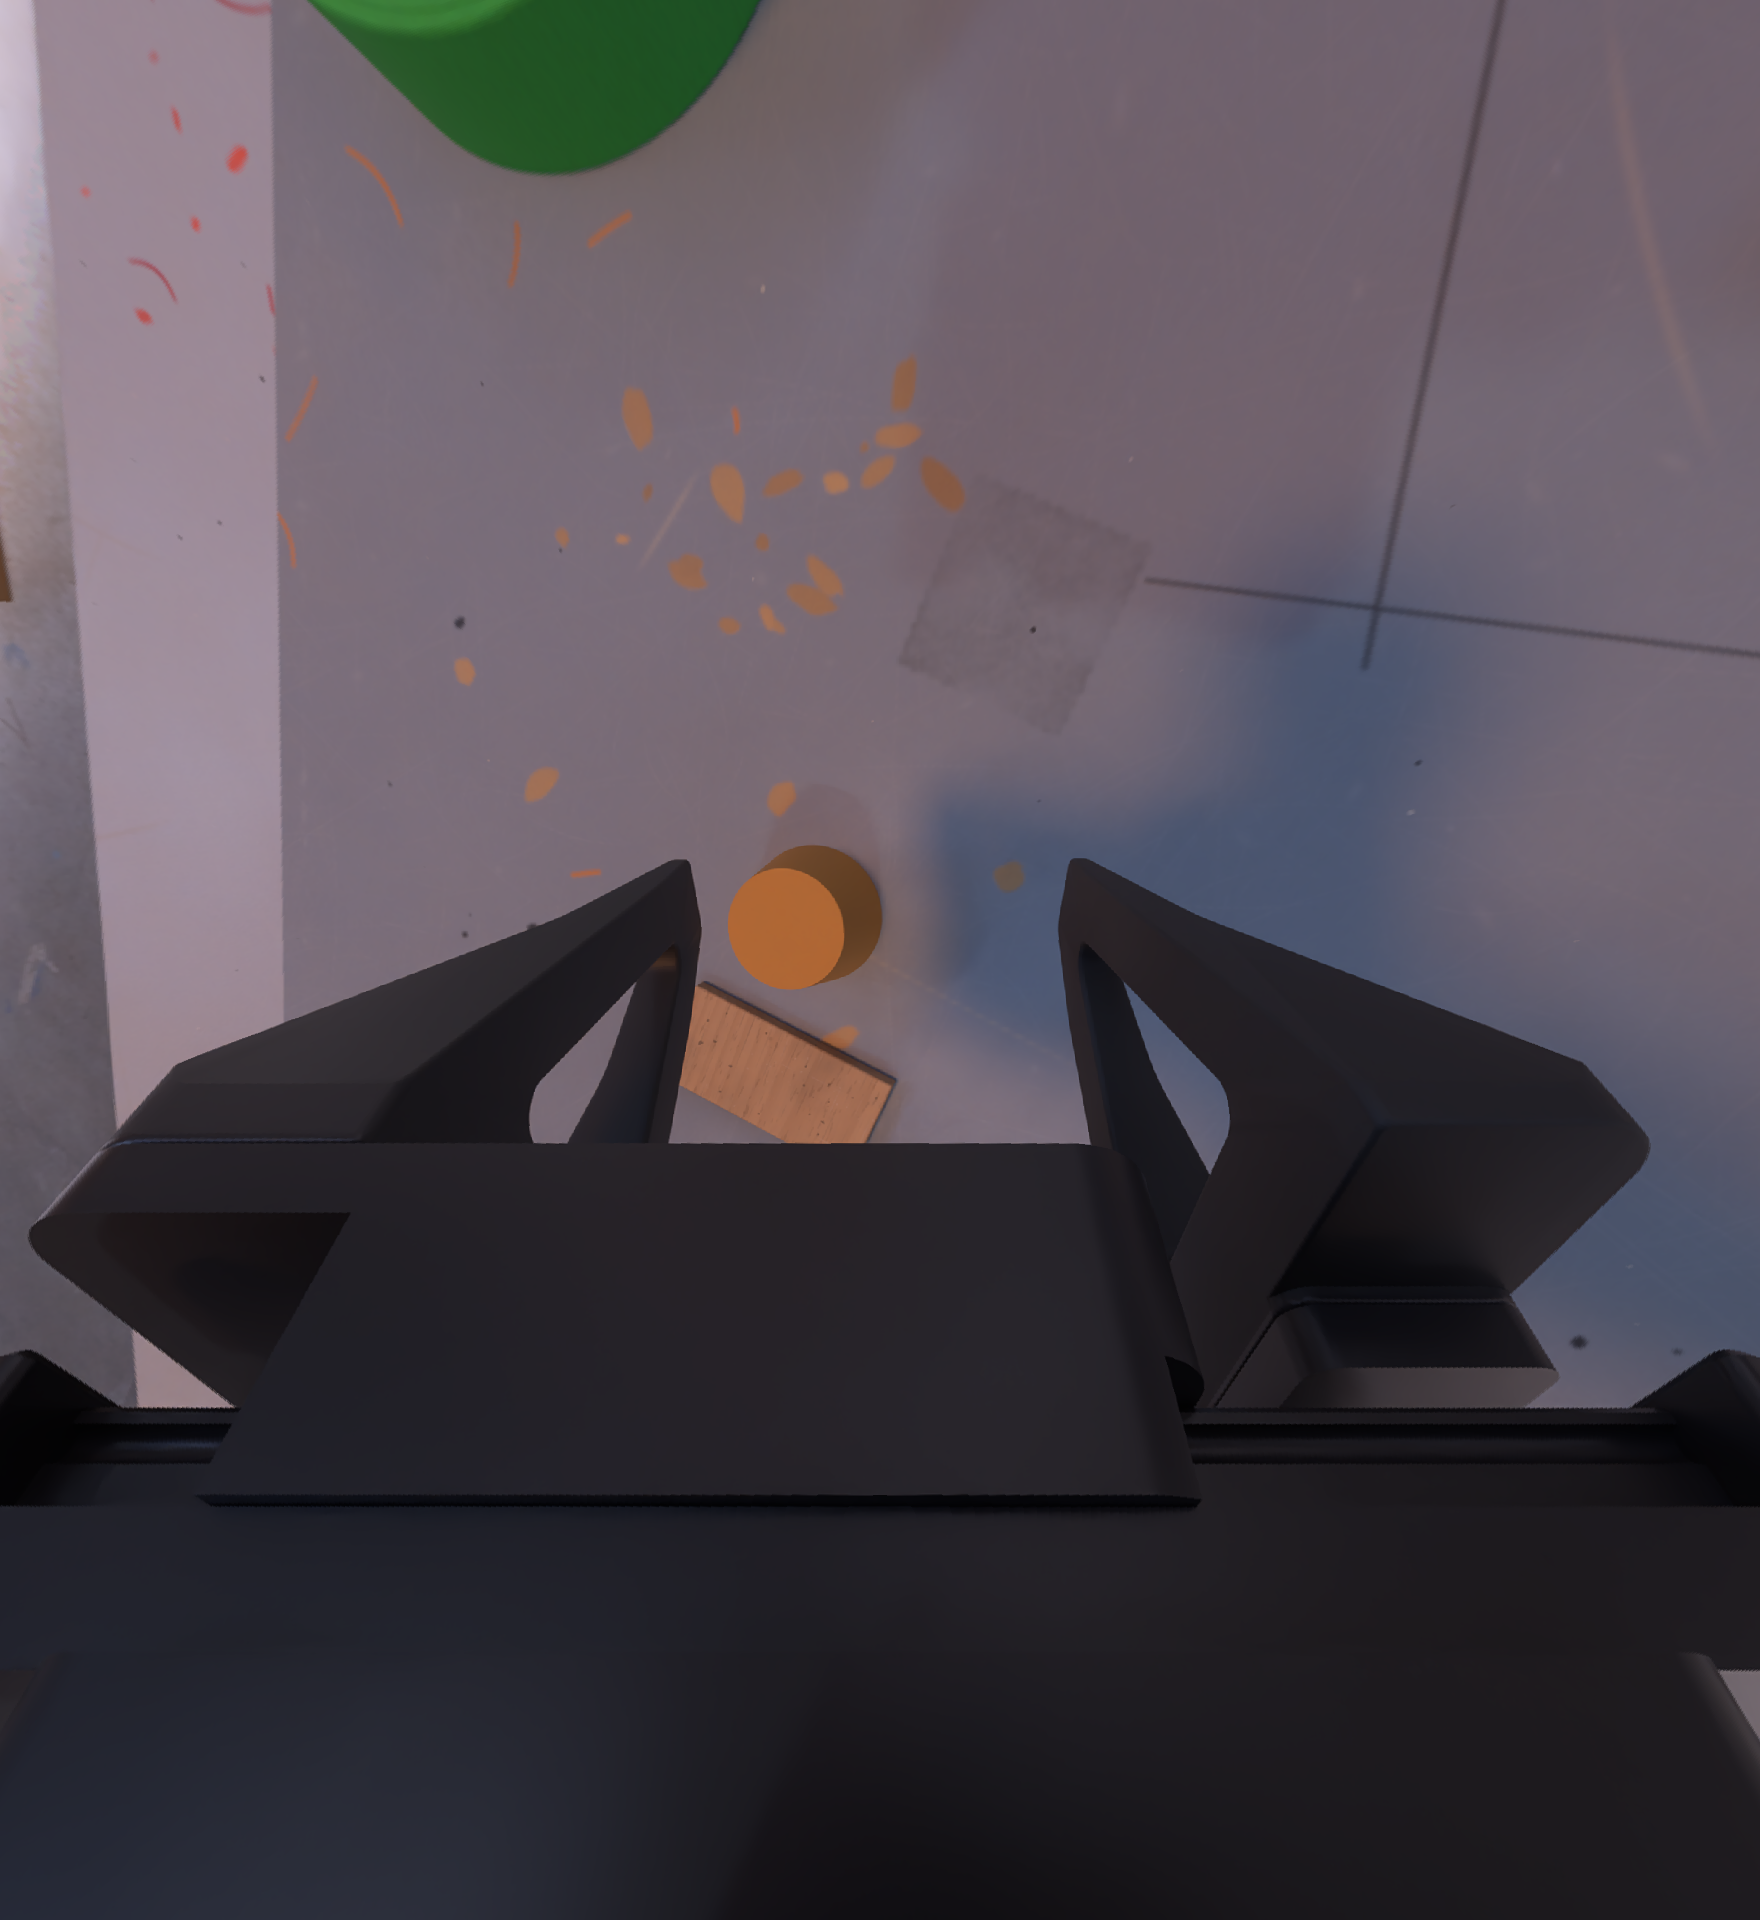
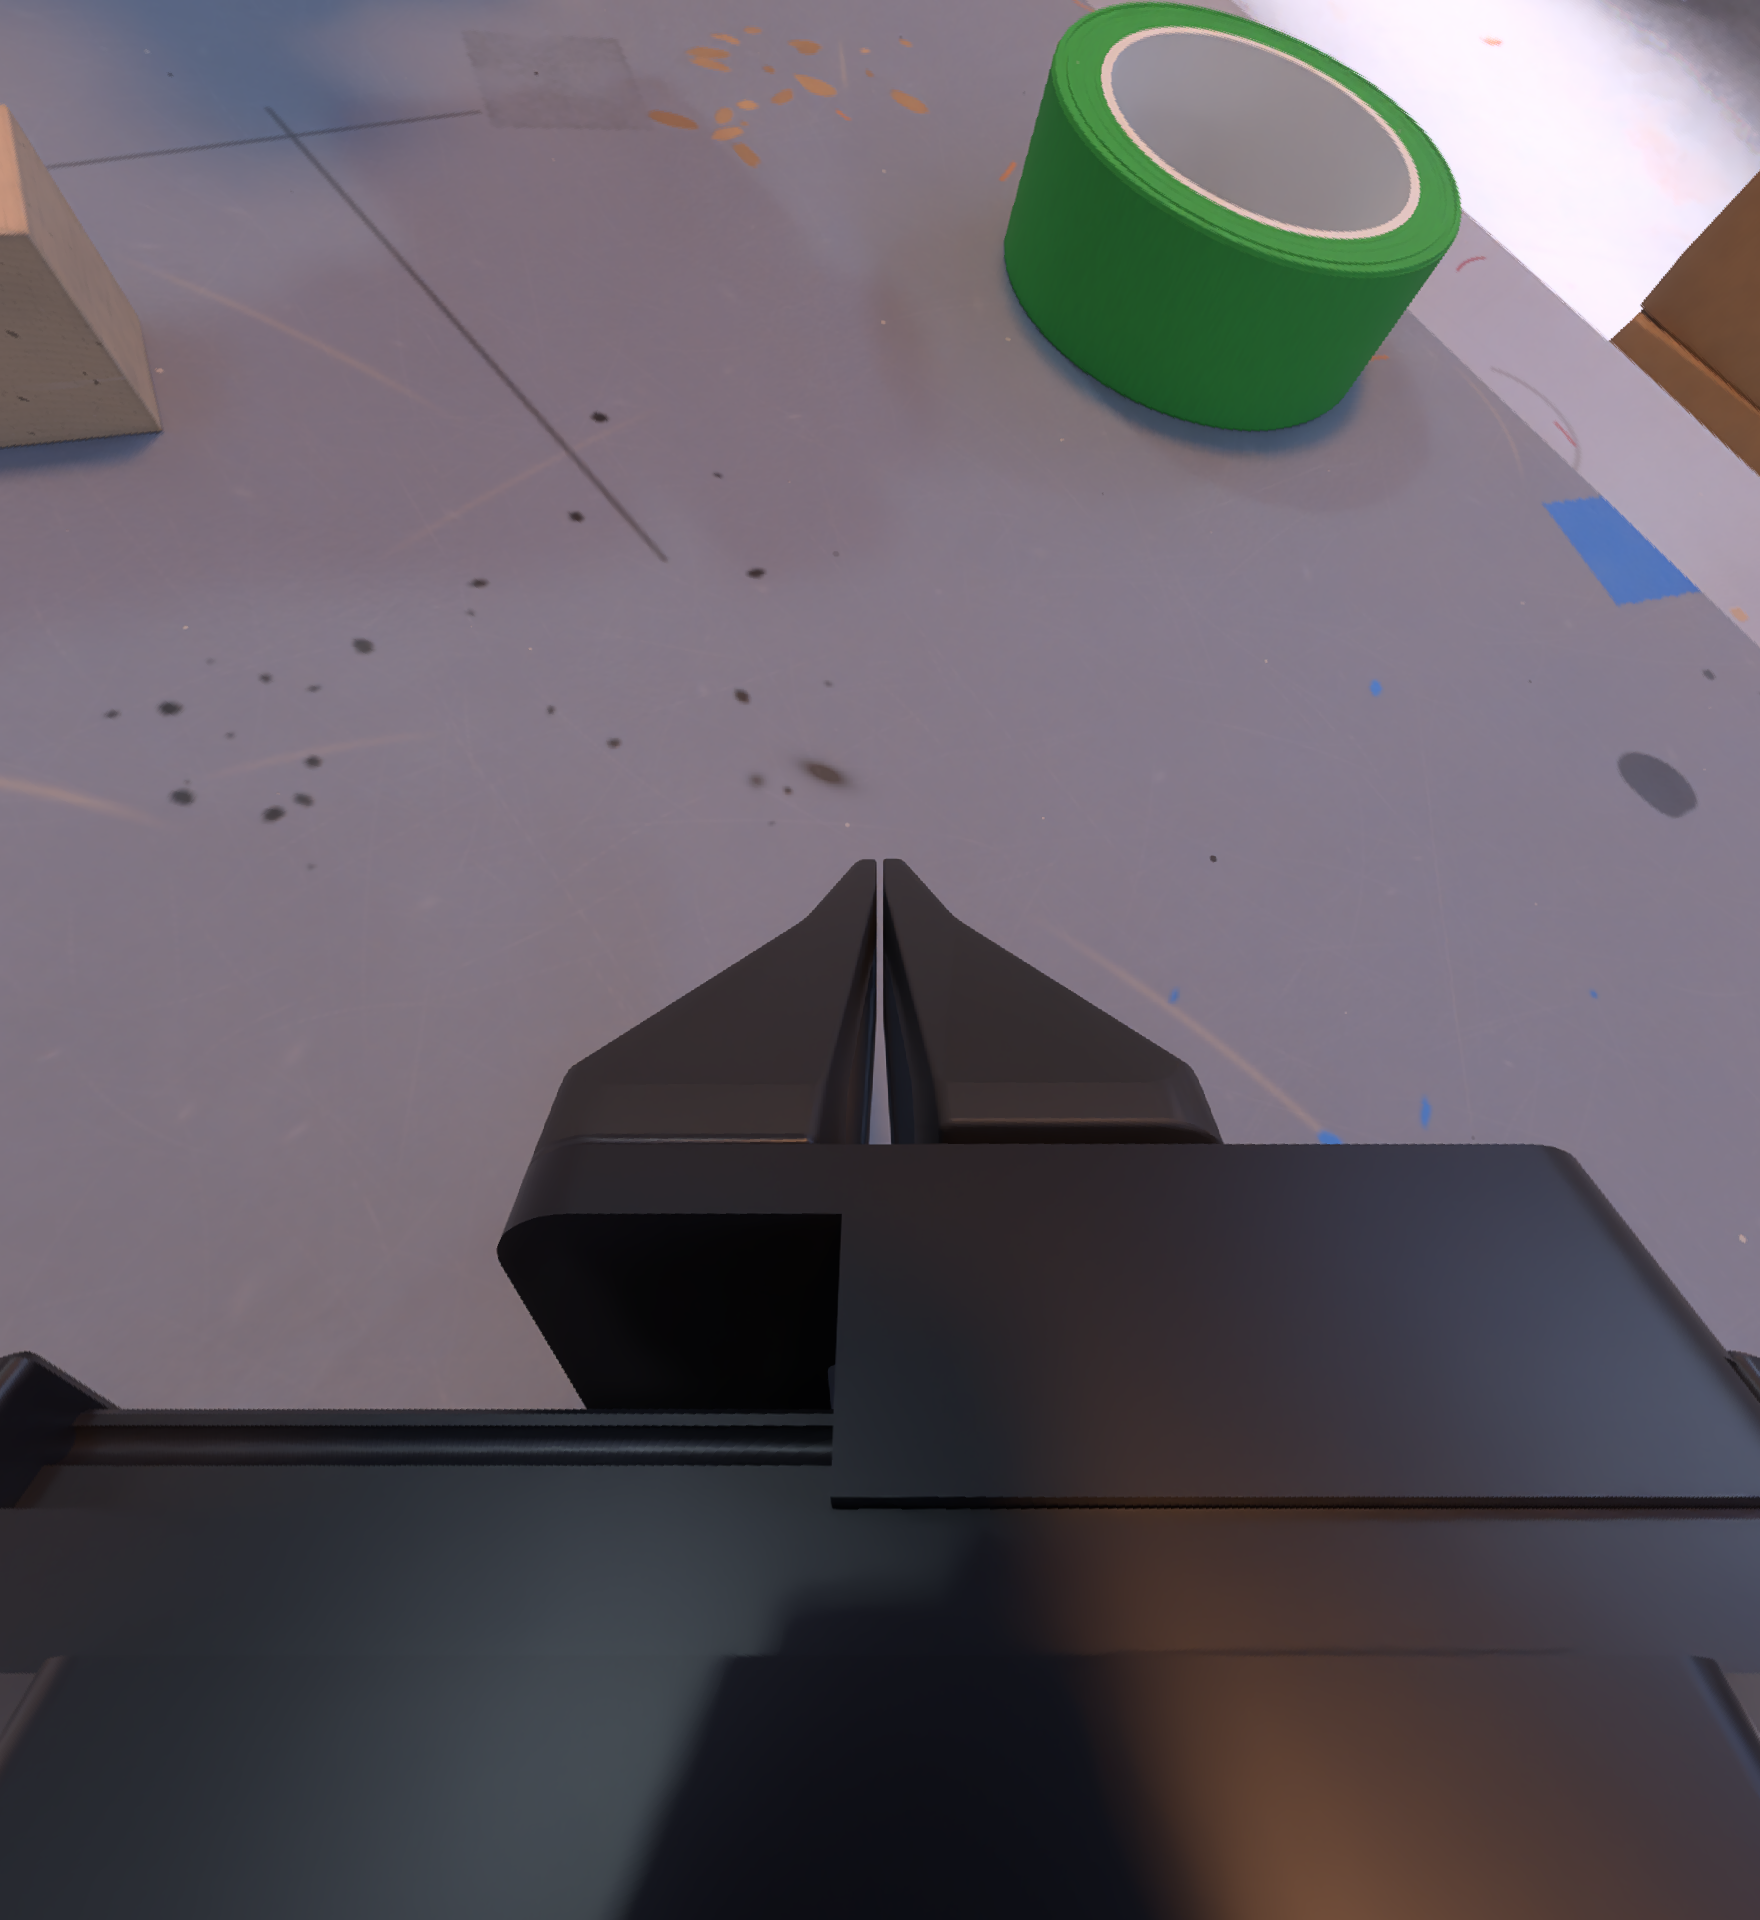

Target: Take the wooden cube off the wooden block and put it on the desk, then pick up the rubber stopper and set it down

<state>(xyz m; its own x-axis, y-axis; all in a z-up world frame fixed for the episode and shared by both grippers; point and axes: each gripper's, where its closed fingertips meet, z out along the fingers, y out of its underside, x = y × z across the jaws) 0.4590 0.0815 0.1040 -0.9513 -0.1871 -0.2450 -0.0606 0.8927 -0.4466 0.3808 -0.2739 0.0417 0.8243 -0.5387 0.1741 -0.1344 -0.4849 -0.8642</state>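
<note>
Here: grey desk (image 2: pixel 959 644) paint-flecked, scratched; left tool (image 1: pixel 876 914) spread above rubber stopper (image 1: pixel 788 928); right tool (image 2: pixel 879 883) closed, empty.

The tabletop (image 2: pixel 959 644) is grey, scratched, speckled with black dots and orange paint flecks (image 1: pixel 803 520). Thin dark lines (image 1: pixel 1427 364) cross ahead and to the right. A blue patch (image 2: pixel 1619 549) lies to the right near its edge. Beyond that edge stands a brown cardboard box (image 2: pixel 1759 312). Bluish shadow falls across the surface.
</note>
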